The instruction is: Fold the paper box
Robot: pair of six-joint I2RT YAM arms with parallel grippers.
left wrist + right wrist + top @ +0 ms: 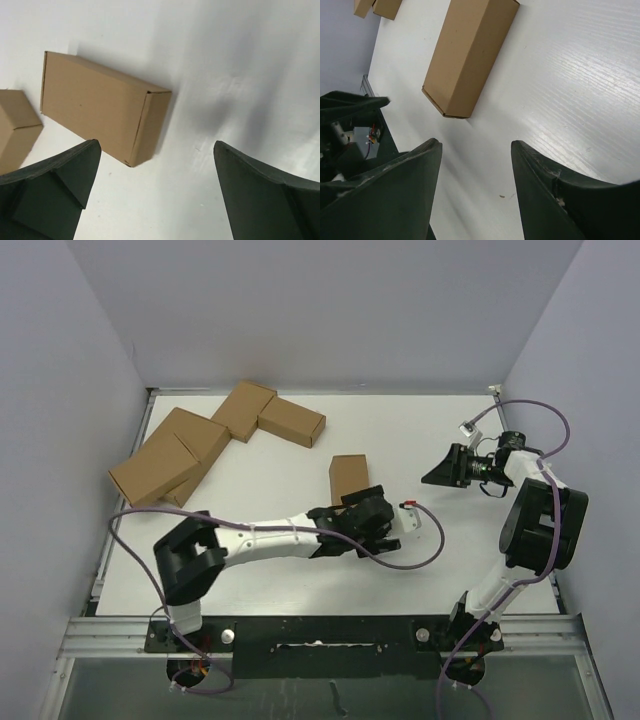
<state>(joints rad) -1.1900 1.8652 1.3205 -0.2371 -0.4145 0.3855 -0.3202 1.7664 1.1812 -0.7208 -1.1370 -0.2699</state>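
Note:
The paper box (348, 478) is a small closed brown carton lying on the white table (420, 430) at mid table. It also shows in the right wrist view (470, 55), beyond the fingers. My left gripper (360, 504) is open and empty, just near of the box's near end. In the left wrist view the open gripper (156, 145) holds nothing, and a closed brown carton (95, 107) lies ahead and left of it; I cannot tell whether it is this box. My right gripper (436, 474) is open and empty to the box's right, apart from it, and shows open in the right wrist view (476, 142).
A cluster of four brown cartons (200, 440) lies at the table's far left; two show in the right wrist view (375, 7). Another carton's corner (15, 127) shows at the left wrist view's left edge. Grey walls close in three sides. A purple cable (425, 540) loops beside the left wrist.

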